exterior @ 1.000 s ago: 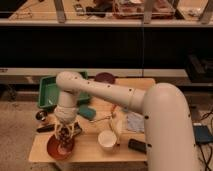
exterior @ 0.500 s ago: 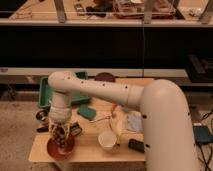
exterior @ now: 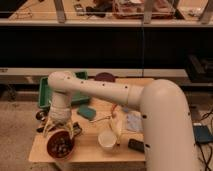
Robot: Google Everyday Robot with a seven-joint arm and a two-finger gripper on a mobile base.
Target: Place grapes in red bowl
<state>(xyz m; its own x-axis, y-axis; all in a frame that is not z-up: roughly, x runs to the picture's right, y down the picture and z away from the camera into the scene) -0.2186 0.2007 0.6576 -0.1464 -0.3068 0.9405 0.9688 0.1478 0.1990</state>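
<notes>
1. We see the gripper [exterior: 61,129] at the front left of the wooden surface [exterior: 90,146], hanging at a slant from the white arm [exterior: 125,97] that reaches in from the right.
2. Its fingers are spread apart, one to each side, just above the red bowl [exterior: 60,145].
3. The red bowl stands near the front left corner of the surface, directly under the gripper.
4. The grapes [exterior: 62,144] lie inside the red bowl as a dark clump; the fingers are not pinching them.
5. A white cup [exterior: 107,140] stands to the right of the bowl, apart from it.
6. A green tray [exterior: 46,95] sits at the back left, partly hidden by the arm.
7. A dark maroon dish [exterior: 105,77] rests at the back edge.
8. A teal sponge-like block [exterior: 86,112] lies between tray and cup.
</notes>
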